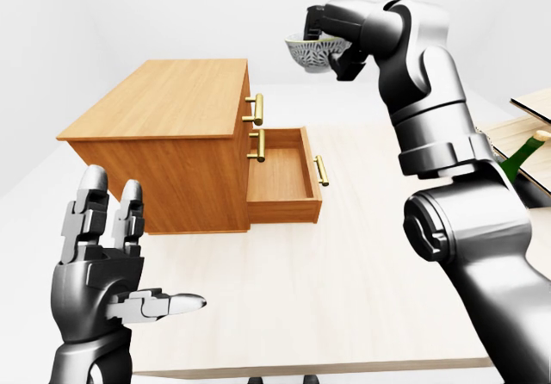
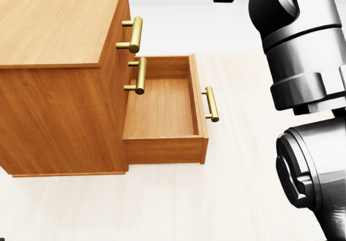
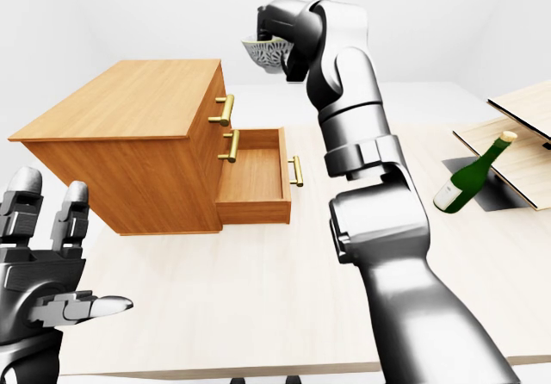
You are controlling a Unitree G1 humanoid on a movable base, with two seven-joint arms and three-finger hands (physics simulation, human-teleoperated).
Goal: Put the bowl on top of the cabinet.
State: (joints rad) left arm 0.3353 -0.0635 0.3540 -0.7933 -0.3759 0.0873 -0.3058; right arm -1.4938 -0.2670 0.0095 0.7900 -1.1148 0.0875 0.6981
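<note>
The cabinet (image 1: 168, 108) has its drawer (image 1: 280, 173) pulled out. The right hand (image 1: 331, 29) has its fingers closed on the rim of the bowl (image 1: 312, 54), holding it high in the air, up and right of the cabinet top in the left-eye view. The left hand (image 1: 99, 263) is spread and holds nothing. With a grip on one side of the rim, the bowl may tip or slip on the way across, falling into the drawer or striking the cabinet's edge. The drawer is empty; the bowl's inside does not show.

Illumination is bright, diffuse and overhead: the cabinet (image 1: 172, 100) top renders lighter than its side, the right arm (image 3: 344, 83) carries soft highlights, and all views are sharp edge to edge.
</note>
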